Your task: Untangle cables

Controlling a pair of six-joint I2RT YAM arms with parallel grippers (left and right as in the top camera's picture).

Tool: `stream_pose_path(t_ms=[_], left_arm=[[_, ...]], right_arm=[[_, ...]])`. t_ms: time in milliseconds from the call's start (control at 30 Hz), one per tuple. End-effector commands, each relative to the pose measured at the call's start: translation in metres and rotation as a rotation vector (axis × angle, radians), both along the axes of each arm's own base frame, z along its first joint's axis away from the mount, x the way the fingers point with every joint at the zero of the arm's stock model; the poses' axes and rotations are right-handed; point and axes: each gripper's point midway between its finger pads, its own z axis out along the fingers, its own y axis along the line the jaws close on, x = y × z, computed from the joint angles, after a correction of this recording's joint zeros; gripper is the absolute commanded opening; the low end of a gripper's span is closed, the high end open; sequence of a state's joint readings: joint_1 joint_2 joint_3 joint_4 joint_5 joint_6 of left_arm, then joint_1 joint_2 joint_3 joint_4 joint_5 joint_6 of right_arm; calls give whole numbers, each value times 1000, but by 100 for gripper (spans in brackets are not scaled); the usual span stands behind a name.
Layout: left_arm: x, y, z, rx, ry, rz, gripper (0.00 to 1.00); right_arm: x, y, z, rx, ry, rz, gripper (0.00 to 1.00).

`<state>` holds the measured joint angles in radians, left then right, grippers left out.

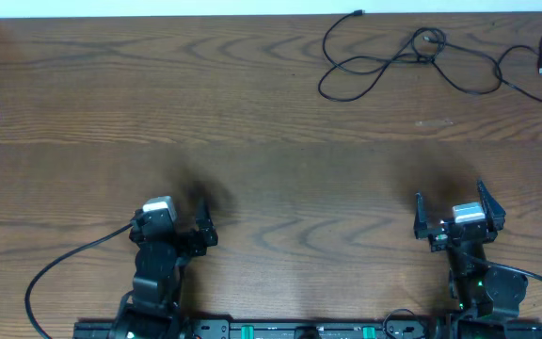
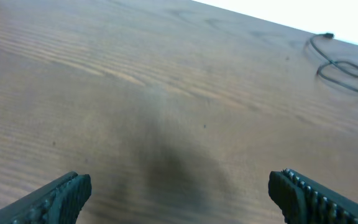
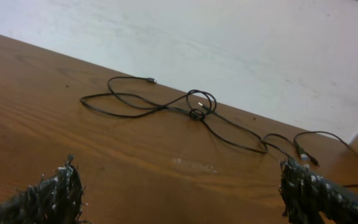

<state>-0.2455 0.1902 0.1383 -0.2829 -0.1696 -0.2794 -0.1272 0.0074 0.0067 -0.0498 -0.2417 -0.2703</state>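
Overhead: cables (image 1: 428,40) lie well beyond both jaws.

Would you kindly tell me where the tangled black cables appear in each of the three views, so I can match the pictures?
Overhead: the cables lie top right, near the far edge.
Left wrist: cables partly visible in the top right corner.
Right wrist: cables across the centre, knot in the middle.
Shared landmark: the table edge where wood meets white, just behind them.
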Motion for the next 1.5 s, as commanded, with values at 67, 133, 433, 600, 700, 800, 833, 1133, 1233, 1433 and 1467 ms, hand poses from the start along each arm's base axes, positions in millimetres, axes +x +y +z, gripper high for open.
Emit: stream_pose_path(t_ms=[67,133,433,600,700,800,833,1133,1233,1433,1467], left_arm=[[6,4,5,-12,-108,17,98],[7,4,11,-20,-147,18,98],[10,9,43,-26,-300,36,98],[12,9,60,-42,-377,37,98],[14,3,66,-14,-426,-3,98],[13,-16,67,103,-435,-138,98],[12,-21,66,142,-436,-179,98],[8,-28,25,303,-286,-286,98],[8,-28,25,346,-288,-295,98],[9,-18,24,346,-276,-245,98],[10,-16,24,324,-272,-230,98]], right_arm=[[0,-1,-2,-6,6,-6,99],[0,-1,-2,-6,6,-6,99],[0,-1,-2,-6,6,-6,99],[0,-1,-2,-6,6,-6,99],[0,-1,-2,-6,6,-6,99],[0,-1,-2,-6,6,-6,99],[0,-1,-2,-6,6,-6,99],[0,-1,-2,-6,6,-6,99],[0,-1,-2,-6,6,-6,99],[0,-1,-2,-6,6,-6,99],[0,-1,-2,-6,6,-6,99]])
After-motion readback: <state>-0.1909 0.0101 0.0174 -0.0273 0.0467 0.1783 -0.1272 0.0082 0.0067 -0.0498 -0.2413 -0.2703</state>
